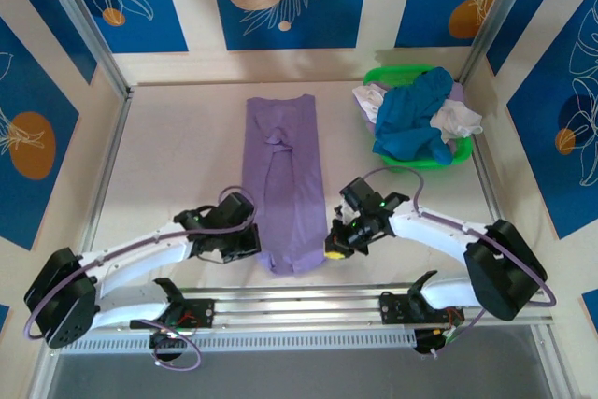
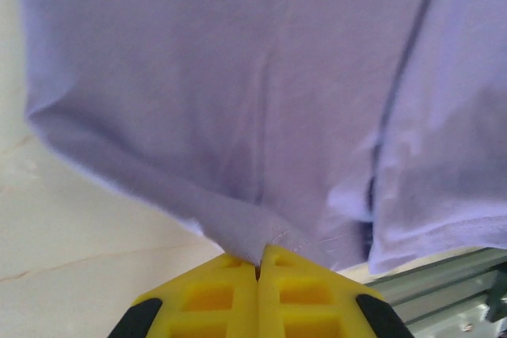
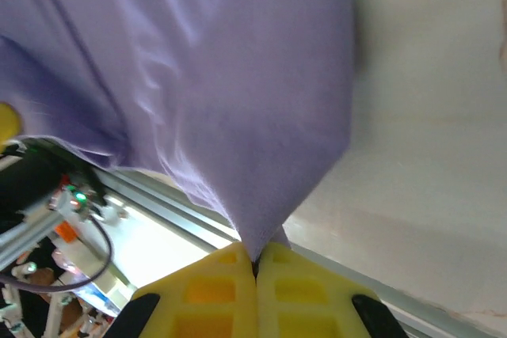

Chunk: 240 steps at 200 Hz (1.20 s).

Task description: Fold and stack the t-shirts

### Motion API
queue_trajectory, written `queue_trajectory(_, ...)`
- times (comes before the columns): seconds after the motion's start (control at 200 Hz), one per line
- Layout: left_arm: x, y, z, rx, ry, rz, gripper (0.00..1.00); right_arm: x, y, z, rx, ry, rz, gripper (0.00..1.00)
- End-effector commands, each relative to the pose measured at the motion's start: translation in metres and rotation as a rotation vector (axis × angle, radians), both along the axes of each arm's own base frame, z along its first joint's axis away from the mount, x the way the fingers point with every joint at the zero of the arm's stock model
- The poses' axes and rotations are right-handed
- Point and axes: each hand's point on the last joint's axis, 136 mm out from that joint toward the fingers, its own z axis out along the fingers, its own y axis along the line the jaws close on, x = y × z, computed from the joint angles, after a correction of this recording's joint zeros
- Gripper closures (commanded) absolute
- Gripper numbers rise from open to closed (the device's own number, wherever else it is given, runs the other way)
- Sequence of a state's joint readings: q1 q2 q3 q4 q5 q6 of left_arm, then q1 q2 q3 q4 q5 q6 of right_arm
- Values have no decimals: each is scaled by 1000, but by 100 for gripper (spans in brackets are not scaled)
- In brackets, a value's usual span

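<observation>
The shirt (image 1: 283, 184) is soft matt cloth, the fingers (image 2: 212, 297) smooth yellow plastic.

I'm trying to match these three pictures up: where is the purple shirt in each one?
Top external: purple t-shirt, a long strip mid-table between the arms.
Left wrist: purple t-shirt across the top, its near edge pinched in the shut left tool.
Right wrist: purple t-shirt upper left, tapering down into the shut right tool.
Shared landmark: the metal rail at the table's near edge.
</observation>
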<state>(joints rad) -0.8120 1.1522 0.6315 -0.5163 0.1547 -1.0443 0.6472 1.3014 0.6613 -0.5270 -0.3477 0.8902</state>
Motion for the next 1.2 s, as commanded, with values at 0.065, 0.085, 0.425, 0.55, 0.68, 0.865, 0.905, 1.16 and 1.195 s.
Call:
queue_trajectory(0.065, 42, -7, 24, 15, -67, -21, 99, 42, 4, 30, 57, -71, -25, 100)
queue_trajectory(0.085, 48, -7, 27, 19, -73, -20, 99, 47, 4, 32, 57, -77, -25, 100)
queue_trajectory(0.425, 138, 18, 50, -14, -141, 74, 100, 133, 7, 45, 58, -141, -65, 100)
queue_trajectory(0.55, 166, 16, 49, -68, -152, 78, 100, 161, 11, 48, 59, -164, -72, 100)
queue_trajectory(0.68, 191, 13, 46, -88, -144, 59, 100, 188, 13, 48, 62, -173, -90, 100)
queue_trajectory(0.865, 225, 23, 53, -78, -159, 72, 100, 219, 13, 45, 65, -179, -118, 100)
queue_trajectory(0.905, 232, 25, 54, -75, -161, 74, 100, 225, 13, 43, 68, -176, -122, 100)
queue_trajectory(1.16, 268, 31, 57, -75, -166, 73, 100, 258, 8, 36, 73, -182, -157, 100)
queue_trajectory(1.195, 273, 32, 57, -79, -166, 74, 100, 262, 7, 35, 76, -181, -161, 100)
